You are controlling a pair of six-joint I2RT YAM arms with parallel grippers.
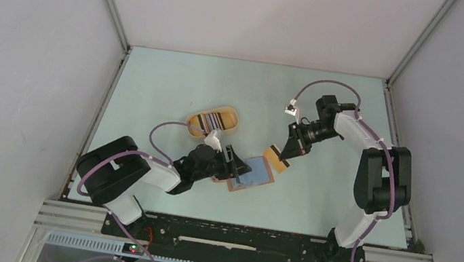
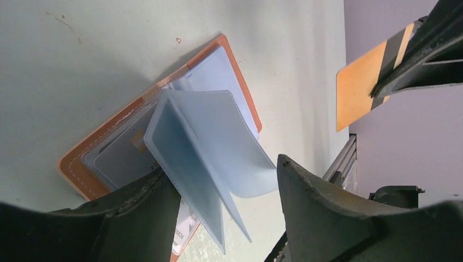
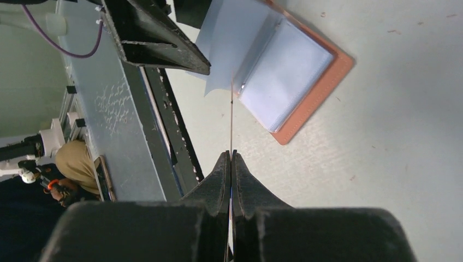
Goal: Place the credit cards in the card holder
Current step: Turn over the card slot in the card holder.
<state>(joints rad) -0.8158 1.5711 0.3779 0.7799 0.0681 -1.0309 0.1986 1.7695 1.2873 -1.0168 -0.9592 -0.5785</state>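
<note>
The card holder lies open on the table, reddish-brown with clear sleeves that fan upward. A pale card with a chip sits in a sleeve. My left gripper is open over the holder's left part, with a raised sleeve standing between its fingers; the left finger rests against the pages. My right gripper is shut on an orange credit card with a dark stripe. That card shows edge-on in the right wrist view and hangs just right of the holder.
An oval tan tray holding more cards stands behind the left gripper. The black rail with both arm bases runs along the near table edge. White walls close in the table on three sides.
</note>
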